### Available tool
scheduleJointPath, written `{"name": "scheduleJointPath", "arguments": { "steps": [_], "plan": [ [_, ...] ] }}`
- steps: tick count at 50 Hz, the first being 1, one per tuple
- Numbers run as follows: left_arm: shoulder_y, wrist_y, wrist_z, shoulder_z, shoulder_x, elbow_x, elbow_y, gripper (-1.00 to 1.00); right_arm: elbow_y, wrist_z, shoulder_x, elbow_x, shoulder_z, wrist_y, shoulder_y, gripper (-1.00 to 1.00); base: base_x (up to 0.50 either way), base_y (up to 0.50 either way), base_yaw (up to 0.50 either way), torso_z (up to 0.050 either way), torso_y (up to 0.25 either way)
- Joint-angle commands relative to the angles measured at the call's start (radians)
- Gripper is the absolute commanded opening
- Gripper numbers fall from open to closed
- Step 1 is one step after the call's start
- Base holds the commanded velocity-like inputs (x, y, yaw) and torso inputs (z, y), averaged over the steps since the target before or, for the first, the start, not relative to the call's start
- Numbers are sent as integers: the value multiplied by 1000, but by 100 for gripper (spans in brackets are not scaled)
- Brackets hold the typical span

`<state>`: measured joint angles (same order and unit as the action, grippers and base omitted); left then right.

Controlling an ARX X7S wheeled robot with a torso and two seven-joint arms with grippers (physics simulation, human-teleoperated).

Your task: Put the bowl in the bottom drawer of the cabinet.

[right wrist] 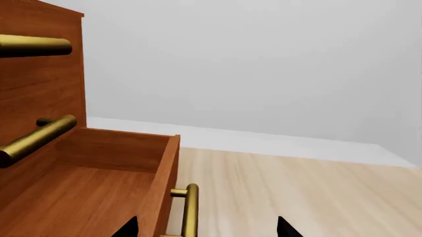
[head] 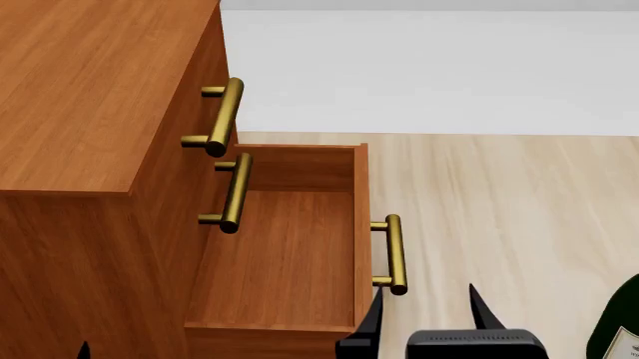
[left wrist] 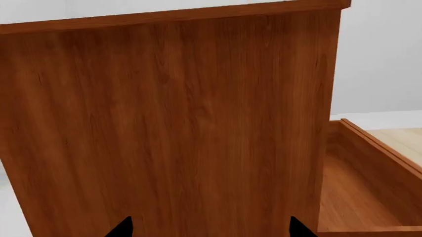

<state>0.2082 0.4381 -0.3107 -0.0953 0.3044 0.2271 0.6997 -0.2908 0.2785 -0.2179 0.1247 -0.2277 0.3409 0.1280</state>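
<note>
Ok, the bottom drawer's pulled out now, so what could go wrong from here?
1. The right gripper, open and empty, sits close beside the brass bar handle of the open reddish-brown wooden bottom drawer; swinging away could knock it partly shut.
2. The dark green bottle stands just right of that arm and might tip.
3. The bowl is in no view, so finding it means turning away from the boxy reddish-brown wooden cabinet.
</note>
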Motion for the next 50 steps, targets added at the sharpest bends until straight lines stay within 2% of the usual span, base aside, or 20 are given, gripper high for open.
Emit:
{"name": "scheduleJointPath", "arguments": {
  "steps": [1,15,26,42,50],
  "plan": [
    [13,-28,5,25,-2,36,7,100,-33,13,-11,-1,-3,19,-11,100,0,0,0,0,0],
    [0,-11,1,16,5,42,-1,100,-272,23,-100,61,80,210,-75,100,0,0,0,0,0],
    [-8,-17,1,9,8,41,-15,100,-474,0,-198,214,270,472,-141,100,0,0,0,0,0],
    [-23,-33,7,2,11,49,-47,100,-573,-6,-231,385,557,687,-266,100,0,0,0,0,0],
    [-34,-44,9,-4,10,48,-67,100,-612,-14,-219,483,743,793,-321,100,0,0,0,0,0]
  ]
}}
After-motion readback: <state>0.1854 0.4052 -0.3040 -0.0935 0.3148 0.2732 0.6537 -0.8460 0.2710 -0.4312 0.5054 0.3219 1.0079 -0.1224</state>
